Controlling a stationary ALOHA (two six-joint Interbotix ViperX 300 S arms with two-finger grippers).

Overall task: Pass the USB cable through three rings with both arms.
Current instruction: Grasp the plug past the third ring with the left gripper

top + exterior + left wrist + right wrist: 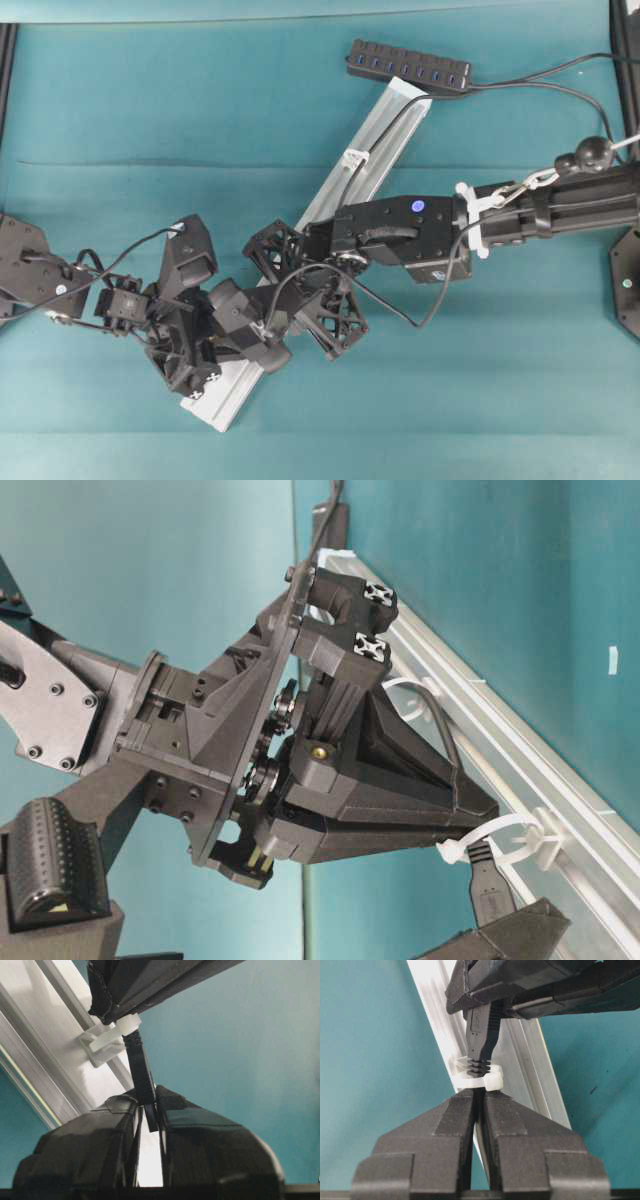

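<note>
Pinching the plug [481,1030], the left gripper [149,1110] sat just past a ring [477,1076]; the right gripper [479,1105] looked pressed on the cable behind it, tho the view was poor. Best: right lets go first, left pulls straight along the rail [385,140].

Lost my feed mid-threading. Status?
Left gripper shut on USB cable plug. Right gripper shut on cable behind ring. Plug through ring. Nothing blocking.

Two arms [200,320] [480,225], one rail [395,135], one USB cable [482,1040], one hub [410,66]
</note>
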